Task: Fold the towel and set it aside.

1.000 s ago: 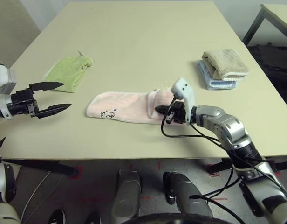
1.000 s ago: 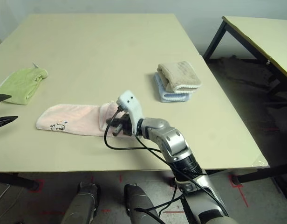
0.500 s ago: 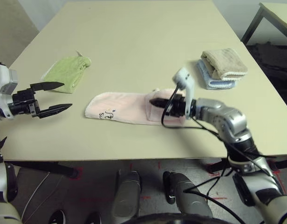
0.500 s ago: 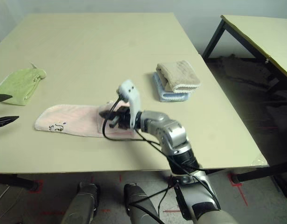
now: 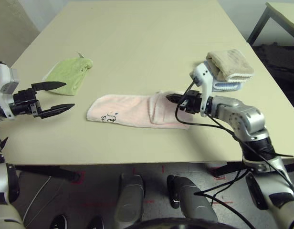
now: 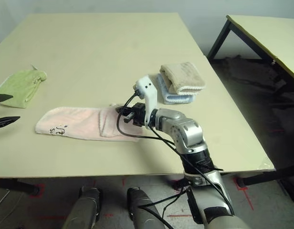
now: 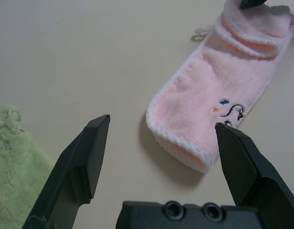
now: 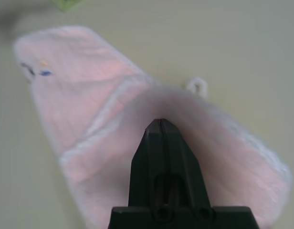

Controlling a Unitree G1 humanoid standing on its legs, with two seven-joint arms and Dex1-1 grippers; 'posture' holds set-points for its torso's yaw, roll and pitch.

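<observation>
On the table, near its front edge:
Towel: the pink towel (image 5: 137, 110) lies flat as a long folded strip, its right end doubled over, dark lettering at its left end.
Right end effector: the right end effector (image 5: 172, 98) has its fingers pressed together with nothing between them, tip over the towel's doubled right end.
Left end effector: the left end effector (image 5: 58, 97) hangs with fingers spread wide and empty, well left of the towel.
Green cloth: the green cloth (image 5: 69, 74) sits behind the left end effector.
Folded towels: a beige folded towel (image 5: 230, 65) rests on a light blue one (image 5: 223, 84), back right.
</observation>
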